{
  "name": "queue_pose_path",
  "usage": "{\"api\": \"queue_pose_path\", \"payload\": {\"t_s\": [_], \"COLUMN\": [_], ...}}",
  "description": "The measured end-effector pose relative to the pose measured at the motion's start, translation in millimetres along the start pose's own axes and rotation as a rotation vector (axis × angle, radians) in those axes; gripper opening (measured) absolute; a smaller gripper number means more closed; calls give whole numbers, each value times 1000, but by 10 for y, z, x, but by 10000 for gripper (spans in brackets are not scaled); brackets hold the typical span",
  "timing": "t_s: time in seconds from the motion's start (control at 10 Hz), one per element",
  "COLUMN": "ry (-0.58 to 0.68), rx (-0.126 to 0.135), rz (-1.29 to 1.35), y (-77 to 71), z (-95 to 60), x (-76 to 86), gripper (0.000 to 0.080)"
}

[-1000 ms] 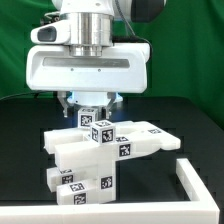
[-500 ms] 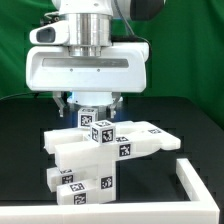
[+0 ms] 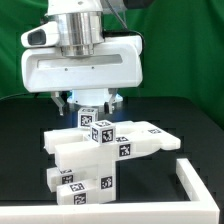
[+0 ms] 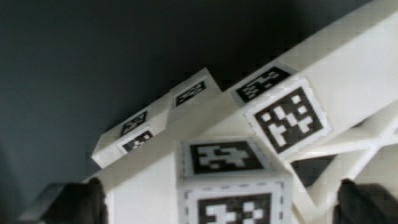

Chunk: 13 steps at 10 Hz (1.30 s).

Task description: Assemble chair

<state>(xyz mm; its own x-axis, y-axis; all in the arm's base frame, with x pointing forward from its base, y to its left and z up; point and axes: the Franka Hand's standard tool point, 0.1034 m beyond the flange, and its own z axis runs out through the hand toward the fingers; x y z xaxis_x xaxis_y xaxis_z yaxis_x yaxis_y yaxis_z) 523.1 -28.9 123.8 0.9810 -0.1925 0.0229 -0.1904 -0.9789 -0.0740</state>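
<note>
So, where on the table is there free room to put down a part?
Bare black table lies on the exterior view's left of the chair, and between it and the white border. Directly under the gripper it is crowded.

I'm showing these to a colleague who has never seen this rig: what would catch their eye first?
First the big white arm head filling the top of the exterior view, its gripper lowered right over the chair. Next, the chair itself: white blocky pieces dotted with black-and-white tags, standing on the black table in the middle. A white rail sits near the exterior view's right.
</note>
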Motion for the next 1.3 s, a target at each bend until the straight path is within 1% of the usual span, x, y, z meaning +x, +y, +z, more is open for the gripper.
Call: {"api": "queue_pose_path", "payload": {"t_s": [0.1,0.2,0.5,0.6,0.7,0.9,1.0,1.1,1.2,1.3], "ry": [0,0,5,34,41,45,39,30,28,29], "rx": [0,0,-2,-8,-5,21,47,81,91,90], "rz": [0,0,44,111,237,608,755,902,924,907], "y": [0,0,9,48,51,19,8,-3,0,-3], "z": [0,1,1,1,2,7,7,9,9,9], "x": [0,-1,7,34,40,51,54,61,64,64], "gripper": [441,292,282,282,282,282,282,284,284,284]}}
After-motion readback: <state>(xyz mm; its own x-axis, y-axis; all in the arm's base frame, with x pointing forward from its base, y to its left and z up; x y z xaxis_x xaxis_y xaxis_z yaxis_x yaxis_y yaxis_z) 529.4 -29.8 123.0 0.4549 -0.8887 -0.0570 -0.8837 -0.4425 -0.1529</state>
